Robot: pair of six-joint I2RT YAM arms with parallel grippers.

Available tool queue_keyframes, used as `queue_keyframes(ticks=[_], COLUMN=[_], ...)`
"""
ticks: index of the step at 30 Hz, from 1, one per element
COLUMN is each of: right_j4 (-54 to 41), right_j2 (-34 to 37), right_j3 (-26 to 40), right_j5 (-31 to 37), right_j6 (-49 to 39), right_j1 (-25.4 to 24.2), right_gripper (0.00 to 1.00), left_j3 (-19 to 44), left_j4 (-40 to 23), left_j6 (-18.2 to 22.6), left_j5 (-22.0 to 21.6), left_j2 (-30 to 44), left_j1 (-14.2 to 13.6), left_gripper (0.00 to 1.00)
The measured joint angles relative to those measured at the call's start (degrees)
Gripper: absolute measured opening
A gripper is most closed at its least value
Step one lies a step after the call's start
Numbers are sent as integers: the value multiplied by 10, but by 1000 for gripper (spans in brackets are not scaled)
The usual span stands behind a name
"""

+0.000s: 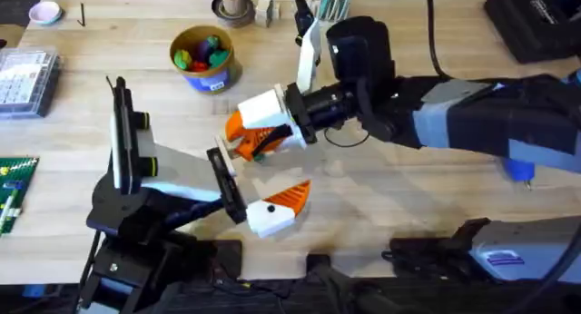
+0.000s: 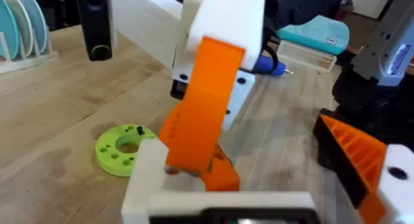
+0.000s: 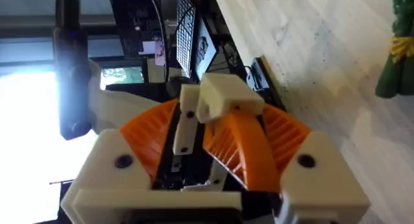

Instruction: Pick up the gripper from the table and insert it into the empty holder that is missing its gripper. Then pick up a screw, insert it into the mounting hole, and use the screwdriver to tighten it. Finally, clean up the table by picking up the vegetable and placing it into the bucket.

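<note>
Orange ribbed plastic wedge [image 3: 249, 153] is one of our own gripper fingers, not a thing to pinch; left claw [image 1: 281, 210] apart, right claw [image 1: 259, 137] can't tell.

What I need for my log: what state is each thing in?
bucket: upright, toys inside
screwdriver: lying on the table
vegetable: lying on the table, ungripped
lime disc: flat on the table
left gripper: open

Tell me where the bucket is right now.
In the overhead view, the bucket stands at the table's far side, left of centre, holding colourful toys.
</note>
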Motion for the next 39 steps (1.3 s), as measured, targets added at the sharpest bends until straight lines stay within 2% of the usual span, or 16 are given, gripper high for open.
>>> queue_keyframes(ticks=[10,16,20,39], right_j4=[2,-8,-38,-34], right_j2=[0,0,0,0], right_j3=[0,0,0,0], right_j5=[-2,-1,-1,-11], right_j6=[0,-4,-14,-22], right_j1=[0,0,0,-15], right_gripper=[747,748,749,750], left_j3=[-1,-2,-2,-2], left_j4=[9,34,34,34], left_j6=[-6,-9,-10,-15], left_j5=[-20,-21,-21,-21], left_j2=[0,0,0,0], left_j1=[0,0,0,0], left_gripper=[993,993,993,993])
